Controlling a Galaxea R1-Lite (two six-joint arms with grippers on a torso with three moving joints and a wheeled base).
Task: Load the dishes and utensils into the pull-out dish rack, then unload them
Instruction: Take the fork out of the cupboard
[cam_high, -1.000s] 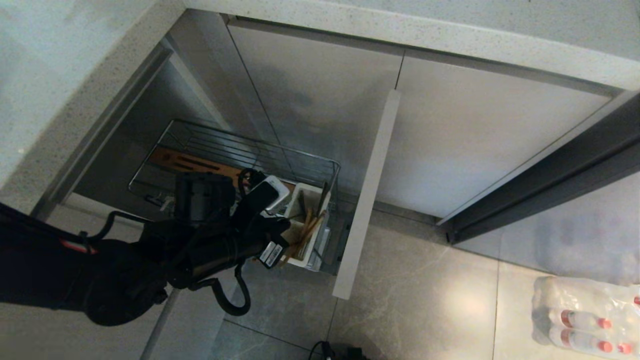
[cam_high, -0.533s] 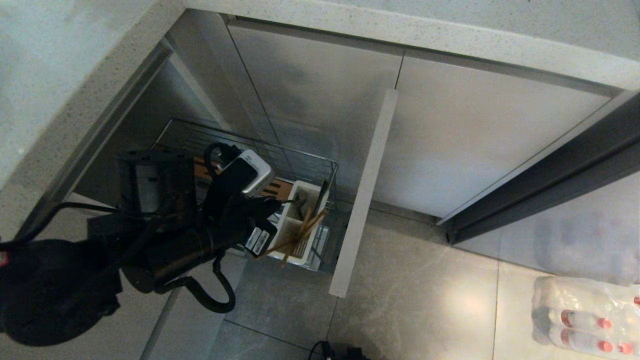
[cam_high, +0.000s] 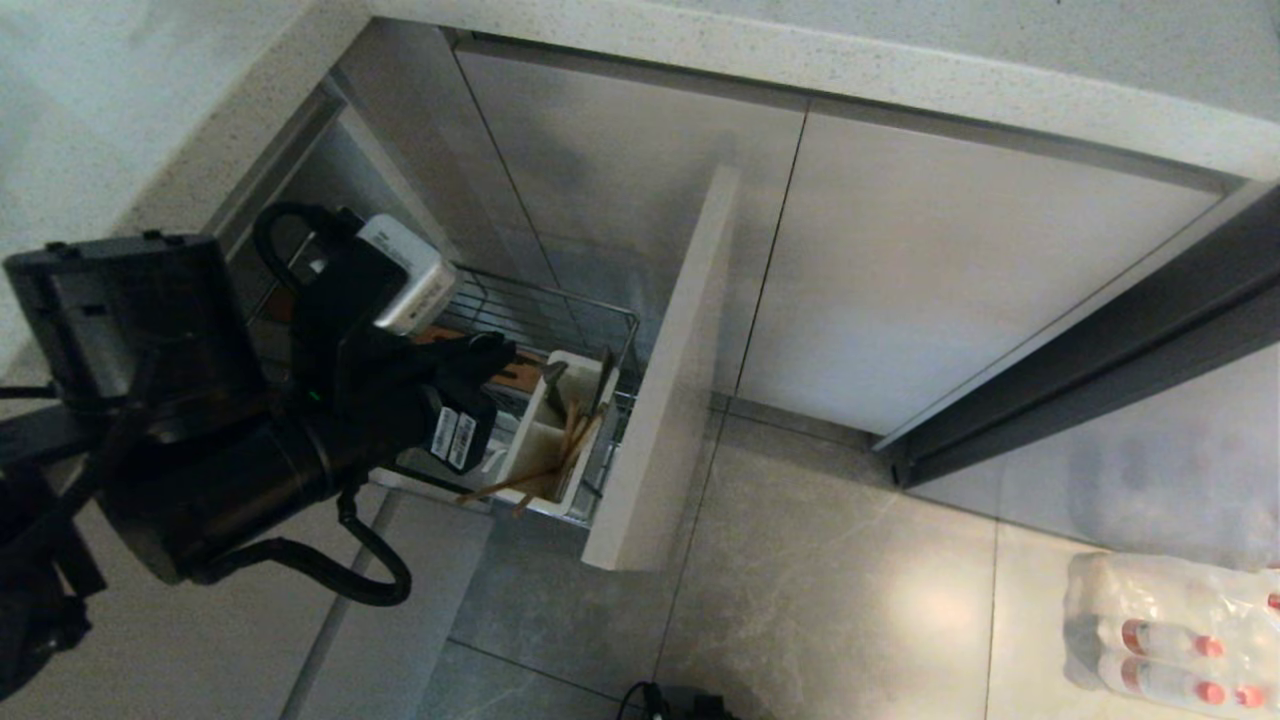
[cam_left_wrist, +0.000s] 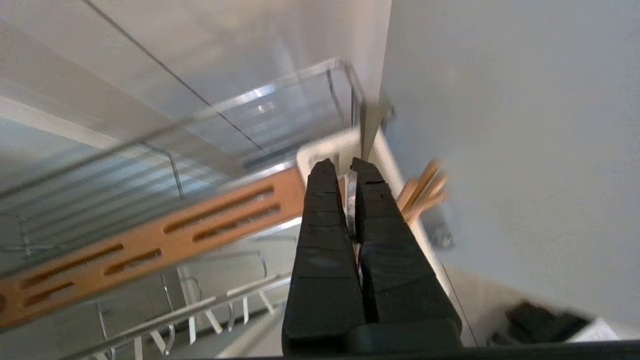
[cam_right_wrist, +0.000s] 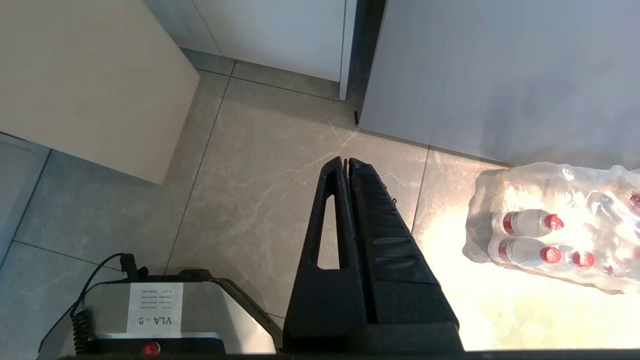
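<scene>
The left claw, clamped on the fork at the caddy's nine o'clock, should be lifting straight (avoiding chopsticks).

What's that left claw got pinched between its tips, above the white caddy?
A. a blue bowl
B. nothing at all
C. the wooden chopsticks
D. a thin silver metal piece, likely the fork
D: in the left wrist view, the left claw is shut on a thin silver strip, likely the fork, while the chopsticks stand apart in the white caddy.
</scene>
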